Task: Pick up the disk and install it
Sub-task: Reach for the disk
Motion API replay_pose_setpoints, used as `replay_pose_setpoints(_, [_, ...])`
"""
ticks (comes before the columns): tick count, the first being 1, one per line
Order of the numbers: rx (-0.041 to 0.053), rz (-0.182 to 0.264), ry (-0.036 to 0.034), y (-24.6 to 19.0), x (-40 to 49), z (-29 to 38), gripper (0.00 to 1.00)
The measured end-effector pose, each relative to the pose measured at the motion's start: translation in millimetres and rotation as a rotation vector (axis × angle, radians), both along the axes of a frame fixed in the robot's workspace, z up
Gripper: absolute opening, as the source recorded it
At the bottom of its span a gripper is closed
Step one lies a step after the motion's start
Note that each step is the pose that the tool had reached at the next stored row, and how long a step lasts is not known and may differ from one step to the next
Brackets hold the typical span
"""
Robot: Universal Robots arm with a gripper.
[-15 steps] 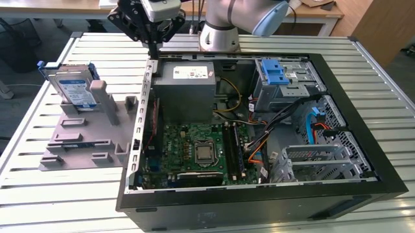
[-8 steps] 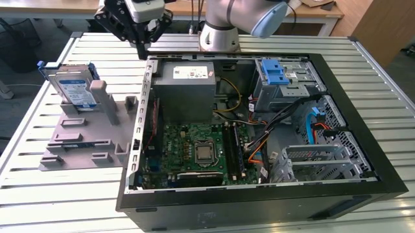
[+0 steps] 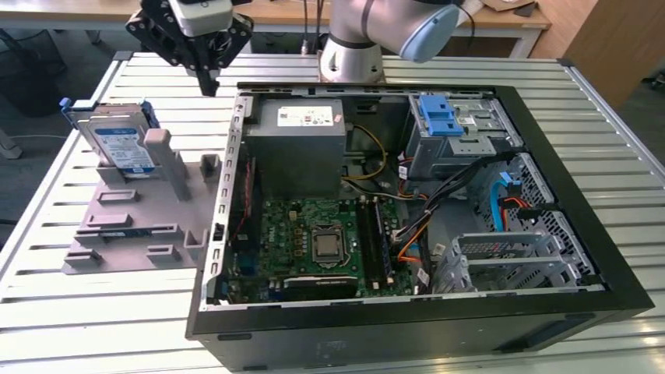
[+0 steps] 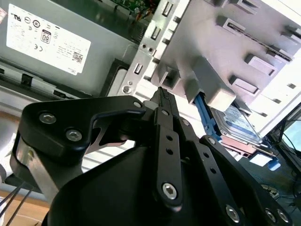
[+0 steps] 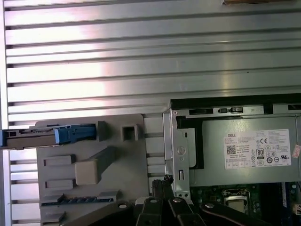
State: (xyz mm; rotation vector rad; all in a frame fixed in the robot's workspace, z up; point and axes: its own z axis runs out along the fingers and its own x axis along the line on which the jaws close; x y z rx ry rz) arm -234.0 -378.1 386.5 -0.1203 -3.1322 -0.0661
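Disk (image 3: 117, 144): silver metal body, glossy blue-and-white label, blue plastic frame.
Gripper (image 4: 162, 92): matt black links, bright metal screws.
Fixture (image 3: 135, 226): matt grey plastic, no shine.
Table (image 3: 93, 312): ribbed bare metal, strong sheen.
Computer case (image 3: 416, 319): matt black shell, dull bare steel inside.
Power supply (image 3: 301, 152): grey sheet metal, white paper sticker.
Drive cage latch (image 3: 441, 117): smooth blue plastic.

Silver, blue-edged disk (image 3: 118, 142), grey holder (image 3: 127, 212), black gripper (image 3: 211, 84)
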Motion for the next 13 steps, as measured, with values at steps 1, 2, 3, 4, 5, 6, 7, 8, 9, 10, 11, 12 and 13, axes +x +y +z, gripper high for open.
replay_pose_setpoints(1, [0.0,0.0,0.0,0.1,-2.7,-0.1,0.11])
replay_pose_setpoints(2, [0.0,0.0,0.0,0.2,-5.4,-0.2,0.11])
replay_pose_setpoints(3, [-0.0001,0.0,0.0002,0.3,-8.2,-0.2,0.11])
replay_pose_setpoints(4, [0.0,0.0,0.0001,0.5,-11.3,-0.3,0.11])
replay_pose_setpoints(5, [0.0,0.0,0.0,0.6,-14.5,-0.4,0.11])
replay_pose_setpoints(6, [0.0,0.0,0.0,0.7,-17.3,-0.5,0.11])
replay_pose_setpoints(7, [0.0001,0.0,0.0,0.9,-20.1,-0.6,0.11])
replay_pose_setpoints(8, [0.0,0.0,0.0,1.0,-22.8,-0.7,0.11])
replay_pose_setpoints(9, [0.0,0.0,0.0,1.3,-25.6,-0.8,0.11])
replay_pose_setpoints(10, [0.0,0.0,0.0,1.6,-28.4,-0.9,0.11])
replay_pose_setpoints(11, [0.0,0.0,0.0001,2.3,-31.5,-0.9,0.11])
replay_pose_setpoints(12, [-0.0001,0.0,0.0001,3.1,-34.7,-1.1,0.11])
replay_pose_setpoints(13, [0.0,0.0,0.0001,3.9,-38.3,-1.2,0.11])
